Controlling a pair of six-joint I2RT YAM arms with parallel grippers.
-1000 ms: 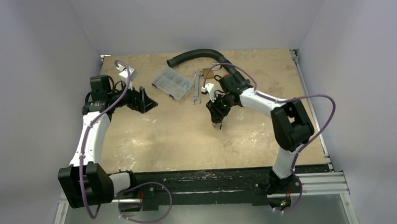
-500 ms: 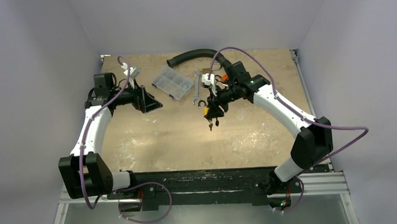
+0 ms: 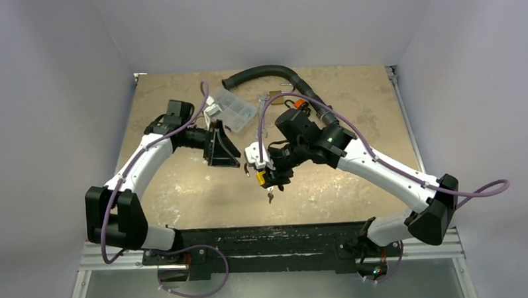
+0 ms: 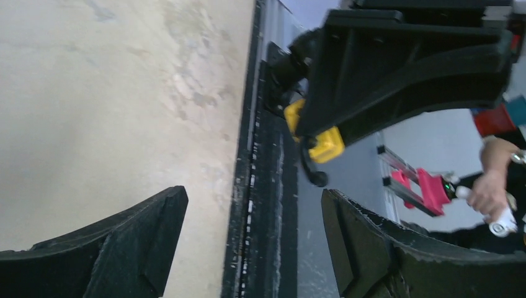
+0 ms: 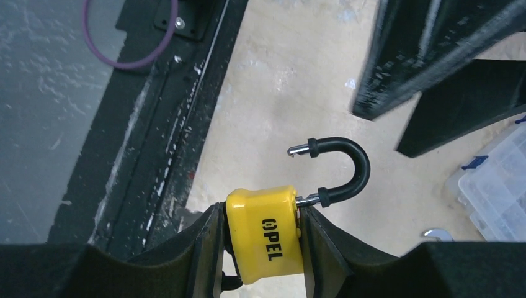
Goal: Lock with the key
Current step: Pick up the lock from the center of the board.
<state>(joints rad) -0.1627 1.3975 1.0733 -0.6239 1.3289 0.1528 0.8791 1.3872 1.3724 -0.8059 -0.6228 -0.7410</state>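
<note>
I am pinching the yellow padlock (image 5: 263, 231) by its body in my right gripper (image 5: 262, 245), holding it in the air at the centre of the top view. Its black shackle (image 5: 355, 166) is standing open, and what looks like a small dark key (image 3: 271, 197) is dangling beneath it. My left gripper (image 4: 254, 245) is hovering just to the left, jaws spread wide and empty, facing the padlock. I am judging the main danger to be that hanging key: it is free to swing, so my left fingers may miss it or jam it crooked. A push from the left may also be twisting the padlock within my narrow grip, or knocking my two grippers together, since they are near each other. If the padlock slips, it is hanging clear of the black rail (image 3: 264, 234) at the bottom of the frame and may be falling onto the table (image 3: 183, 188). Bare tabletop is lying open at lower left and at right. The clear organiser box (image 3: 233, 109) and black hose (image 3: 262, 73) are crowding the upper centre.
</note>
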